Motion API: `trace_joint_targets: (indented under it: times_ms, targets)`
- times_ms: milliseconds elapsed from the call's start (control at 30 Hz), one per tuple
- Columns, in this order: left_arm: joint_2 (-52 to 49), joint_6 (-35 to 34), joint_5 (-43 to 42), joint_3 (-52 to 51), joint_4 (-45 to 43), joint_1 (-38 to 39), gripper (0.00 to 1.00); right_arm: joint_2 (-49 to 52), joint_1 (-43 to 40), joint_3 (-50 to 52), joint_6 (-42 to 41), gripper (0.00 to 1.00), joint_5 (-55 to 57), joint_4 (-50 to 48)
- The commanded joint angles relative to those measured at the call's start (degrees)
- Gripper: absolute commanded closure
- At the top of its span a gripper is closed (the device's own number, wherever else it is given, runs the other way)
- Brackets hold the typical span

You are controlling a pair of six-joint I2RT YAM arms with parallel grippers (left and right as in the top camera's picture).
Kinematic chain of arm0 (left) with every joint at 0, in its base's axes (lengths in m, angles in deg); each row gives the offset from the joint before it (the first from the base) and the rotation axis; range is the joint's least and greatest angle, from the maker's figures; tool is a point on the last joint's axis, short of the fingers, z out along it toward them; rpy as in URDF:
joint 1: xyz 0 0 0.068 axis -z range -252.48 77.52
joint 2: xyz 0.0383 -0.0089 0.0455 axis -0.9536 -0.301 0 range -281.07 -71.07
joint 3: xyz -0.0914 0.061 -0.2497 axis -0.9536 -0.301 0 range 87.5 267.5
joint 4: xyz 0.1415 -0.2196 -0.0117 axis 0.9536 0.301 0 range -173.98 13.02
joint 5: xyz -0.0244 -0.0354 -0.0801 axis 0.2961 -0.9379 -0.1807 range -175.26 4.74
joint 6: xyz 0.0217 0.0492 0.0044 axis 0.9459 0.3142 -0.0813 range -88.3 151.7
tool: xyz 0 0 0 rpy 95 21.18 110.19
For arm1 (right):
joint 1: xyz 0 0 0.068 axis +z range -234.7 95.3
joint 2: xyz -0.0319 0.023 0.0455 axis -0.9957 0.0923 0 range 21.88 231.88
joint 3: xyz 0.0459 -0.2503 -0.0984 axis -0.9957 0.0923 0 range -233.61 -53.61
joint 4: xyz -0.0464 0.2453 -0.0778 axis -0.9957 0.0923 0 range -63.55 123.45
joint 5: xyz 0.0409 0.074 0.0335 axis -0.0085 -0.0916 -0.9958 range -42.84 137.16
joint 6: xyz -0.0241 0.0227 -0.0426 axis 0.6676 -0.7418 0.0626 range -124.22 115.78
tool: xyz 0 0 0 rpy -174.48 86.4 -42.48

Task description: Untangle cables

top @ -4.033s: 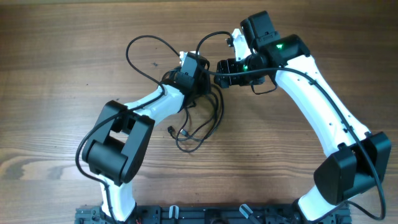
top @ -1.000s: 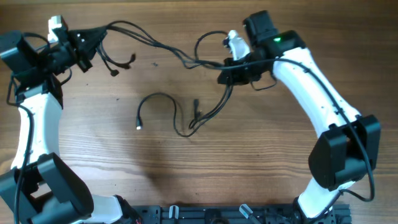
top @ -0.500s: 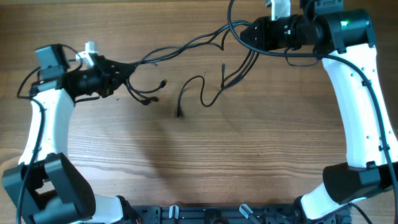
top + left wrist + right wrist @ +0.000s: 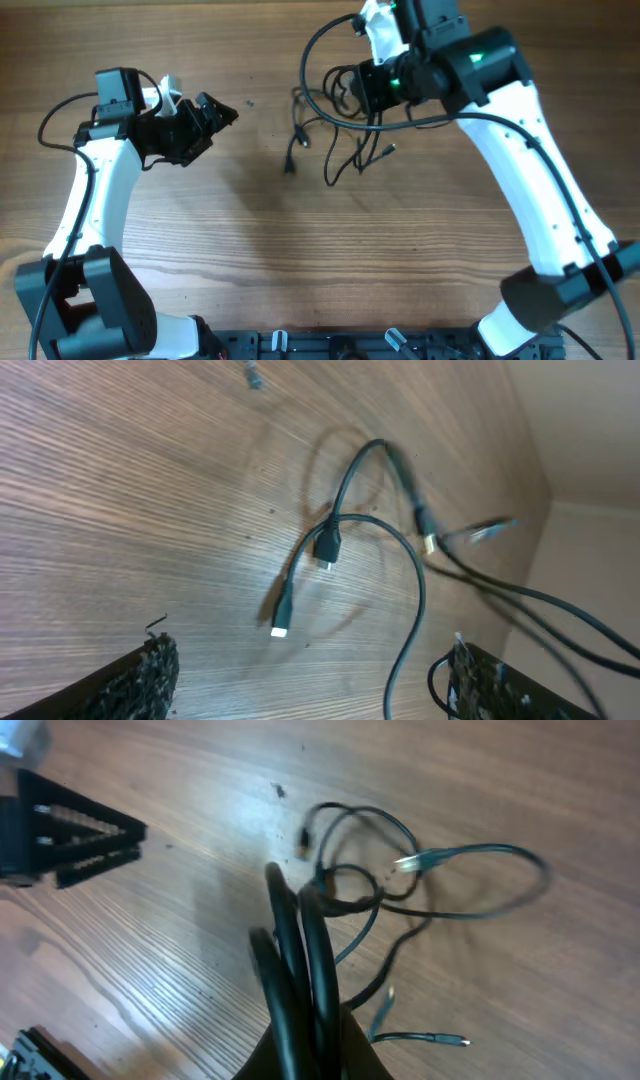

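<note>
Light, limp, snag-prone thin black plug-tipped cords [image 4: 327, 550]; take by loose silvery plug end [image 4: 280, 628]. Bunched in right pincer [image 4: 366, 88]; left pincer [image 4: 212, 130] wide, empty.

Black cables [image 4: 345, 100] on brown wood-grain table [image 4: 300, 260]

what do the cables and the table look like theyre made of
The cables: likely rubber or plastic sheathing, matte black, bending in loose loops. Their plug tips: seemingly metal, silvery glint. The table: wood or wood-look laminate, brown grain lines, faint sheen.
</note>
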Motion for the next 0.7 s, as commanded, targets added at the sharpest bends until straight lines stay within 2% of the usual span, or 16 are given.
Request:
trace_joint_targets:
  times_ms: [0,67,133,167,300,400,533,667]
  targets:
    - [0.44,1.27,1.62,0.13,0.26,0.17,0.12,6.36,3.58,-0.15,-3.08,0.92,1.29,0.37]
    - [0.44,1.27,1.62,0.13,0.35,0.17,0.13,8.92,6.19,-0.15,-3.04,0.69,0.68,1.55]
    - [0.44,1.27,1.6,0.13,0.55,0.17,0.13,11.21,9.18,-0.15,-2.43,0.35,-1.29,2.89]
    - [0.44,1.25,1.62,0.13,0.72,0.2,0.12,11.43,10.32,-0.15,-1.64,0.27,-3.74,2.99]
    - [0.44,0.85,1.57,0.13,1.22,0.2,0.12,10.03,9.29,-1.53,-2.67,0.16,-5.01,1.99]
    - [0.44,0.87,1.57,0.13,1.68,1.36,0.13,8.31,4.63,-1.79,-2.71,0.12,-5.07,0.92]
    - [0.44,0.52,1.6,0.13,1.03,5.68,0.14,7.89,-2.56,-1.77,-2.62,0.1,-5.07,1.51]
    - [0.44,-1.7,1.6,0.13,-3.21,10.88,0.14,7.89,-5.11,-1.6,-0.9,0.07,-4.96,1.42]
